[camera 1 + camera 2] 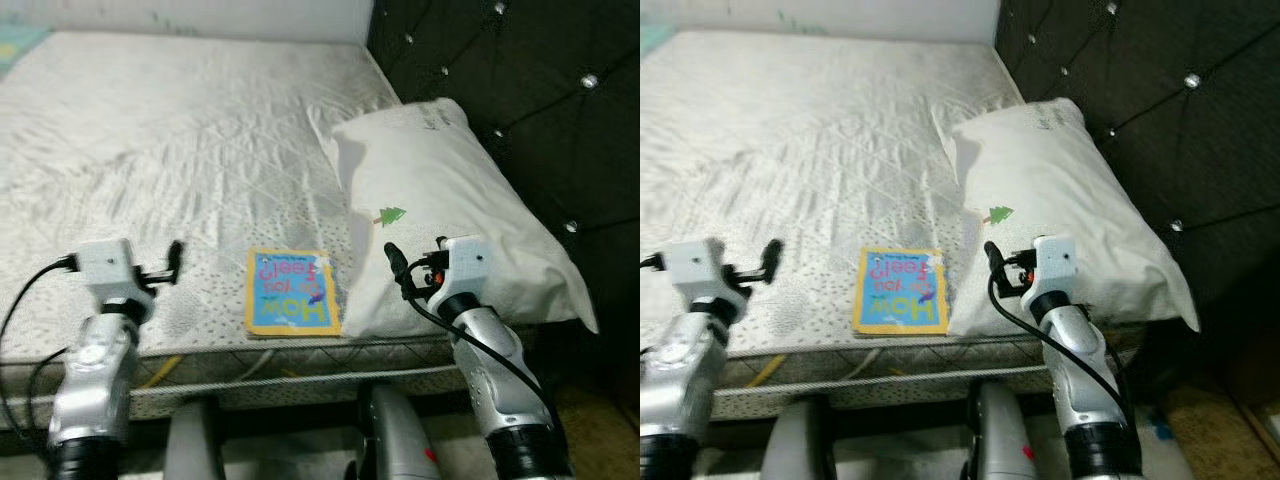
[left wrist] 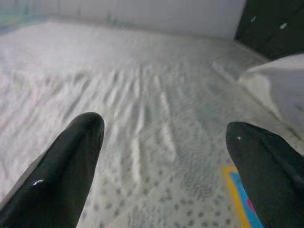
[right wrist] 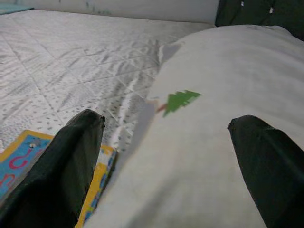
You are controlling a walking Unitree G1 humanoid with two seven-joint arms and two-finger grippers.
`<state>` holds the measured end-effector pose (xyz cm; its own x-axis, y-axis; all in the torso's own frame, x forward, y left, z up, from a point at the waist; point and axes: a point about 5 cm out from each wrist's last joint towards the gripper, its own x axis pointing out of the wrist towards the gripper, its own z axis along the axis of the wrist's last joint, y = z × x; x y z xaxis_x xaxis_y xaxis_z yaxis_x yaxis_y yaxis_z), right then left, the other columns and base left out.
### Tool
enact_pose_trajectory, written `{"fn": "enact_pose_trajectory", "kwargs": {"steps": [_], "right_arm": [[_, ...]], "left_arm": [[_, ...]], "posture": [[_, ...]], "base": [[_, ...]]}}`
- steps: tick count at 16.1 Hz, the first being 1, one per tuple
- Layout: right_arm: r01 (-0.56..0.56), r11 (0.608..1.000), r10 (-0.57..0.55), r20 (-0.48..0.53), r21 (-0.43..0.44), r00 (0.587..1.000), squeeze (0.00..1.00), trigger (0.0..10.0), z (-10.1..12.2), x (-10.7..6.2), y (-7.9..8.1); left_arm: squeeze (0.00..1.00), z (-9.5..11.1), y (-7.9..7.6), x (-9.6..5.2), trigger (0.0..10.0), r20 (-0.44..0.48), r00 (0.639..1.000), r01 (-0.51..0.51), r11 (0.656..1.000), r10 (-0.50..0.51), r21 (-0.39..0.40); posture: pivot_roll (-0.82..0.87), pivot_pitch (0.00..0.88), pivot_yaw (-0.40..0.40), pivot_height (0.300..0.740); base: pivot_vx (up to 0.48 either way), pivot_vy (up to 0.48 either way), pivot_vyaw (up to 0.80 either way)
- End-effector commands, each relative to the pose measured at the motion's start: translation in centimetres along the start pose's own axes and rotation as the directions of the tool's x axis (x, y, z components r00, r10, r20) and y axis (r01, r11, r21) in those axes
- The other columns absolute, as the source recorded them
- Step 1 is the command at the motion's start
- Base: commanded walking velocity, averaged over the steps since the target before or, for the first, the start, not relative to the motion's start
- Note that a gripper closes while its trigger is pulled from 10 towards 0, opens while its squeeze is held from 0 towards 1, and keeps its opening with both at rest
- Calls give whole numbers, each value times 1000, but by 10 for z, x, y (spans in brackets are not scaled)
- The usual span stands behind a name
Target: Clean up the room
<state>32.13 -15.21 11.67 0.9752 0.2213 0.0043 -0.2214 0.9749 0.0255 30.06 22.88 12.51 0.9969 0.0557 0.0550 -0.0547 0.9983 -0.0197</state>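
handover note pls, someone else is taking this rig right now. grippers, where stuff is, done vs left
Left gripper: open, holding nothing, over the bare mattress left of the book.
Right gripper: open, holding nothing, at the near edge of the pillow.
Children's book: flat on the mattress near its front edge, its right side against the pillow; whether it is tucked under is unclear.
Pillow: by the dark tufted headboard, angled, with a small green tree mark.
Done: nothing picked up yet.
Left: book probably to be cleared, pillow straightened.
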Motion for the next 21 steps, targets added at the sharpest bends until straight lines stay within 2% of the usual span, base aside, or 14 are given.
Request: {"fn": "enact_pose_trajectory", "kwargs": {"steps": [1, 2, 4, 6, 8, 11, 12, 13, 15, 16, 18, 19, 20, 21], "right_arm": [[21, 1000, -20, 21, -16, 1000, 0, 10000, 4, 3, -2], [26, 999, -25, 24, -27, 999, 0, 10000, 4, 4, -2], [41, 996, -35, 70, -84, 997, 0, 10000, 8, 6, -4], [5, 996, 5, 111, -86, 994, 0, 10000, 12, 6, -1], [7, 991, 7, 106, -131, 994, 0, 10000, 13, 7, 1], [-20, 996, 29, 95, -90, 995, 0, 10000, 16, 10, 5], [-21, 998, 28, 115, -67, 993, 0, 10000, 19, 12, 7], [-4, 998, 11, 127, -58, 992, 0, 10000, 20, 11, 7], [13, 999, -6, 134, -49, 991, 0, 10000, 21, 9, 6], [46, 999, -43, 138, -14, 990, 0, 10000, 22, 5, 3], [42, 999, -41, 139, -2, 989, 0, 10000, 22, 3, 2], [38, 999, -38, 132, 1, 991, 0, 10000, 22, 2, 3], [24, 1000, -26, 140, 14, 990, 0, 10000, 25, 2, 4], [15, 1000, -17, 160, 17, 987, 0, 10000, 30, 3, 4]], "left_arm": [[1000, 3, -6, -2, 10000, 59, 998, 15, 996, -21, 87], [1000, 5, -8, -3, 10000, 79, 997, 17, 993, -26, 116], [1000, 10, -13, -5, 10000, 82, 996, -28, 999, 24, 41], [1000, 6, -16, -14, 10000, 16, 998, -63, 997, 63, 35], [1000, 5, -18, -23, 10000, 34, 999, 2, 997, -5, 78], [1000, 4, -22, -28, 10000, 19, 999, 42, 994, -44, 98], [1000, 6, -26, -30, 10000, 26, 999, 17, 995, -19, 99], [1000, 1, -28, -33, 10000, 19, 1000, -19, 999, 19, 27], [1000, 1, -29, -35, 10000, 26, 999, -31, 998, 30, 48], [953, 9, -31, -38, 10000, 88, 996, -25, 997, 19, 68], [902, 7, -25, -40, 10000, 86, 994, -60, 998, 61, -14], [596, 5, -25, -41, 10000, 72, 995, -66, 998, 64, 12], [0, 4, -27, -42, 10000, 71, 996, -58, 998, 56, 20], [0, 3, -27, -42, 10000, 64, 996, -55, 998, 54, 8]], "posture": [[33, 0, -50, 539], [32, 0, -50, 539], [37, 0, -55, 539], [41, 0, -63, 539], [43, 0, -77, 539], [53, 0, -78, 539], [40, 0, -66, 539], [32, 0, -57, 539], [18, 0, -42, 539], [2, 0, -31, 539], [-8, 0, -32, 539], [-11, 0, -39, 539], [-14, 0, -40, 539], [-16, 0, -39, 539]], "base": [[0, 0, 0], [0, 0, 0], [0, 0, 0], [0, 0, 0], [0, 0, 0], [0, 0, 0], [0, 0, 0], [0, 0, 0], [0, 0, 0], [0, 0, 0], [0, 0, 0], [0, 0, 0], [0, 0, 0], [0, 0, 0]]}}
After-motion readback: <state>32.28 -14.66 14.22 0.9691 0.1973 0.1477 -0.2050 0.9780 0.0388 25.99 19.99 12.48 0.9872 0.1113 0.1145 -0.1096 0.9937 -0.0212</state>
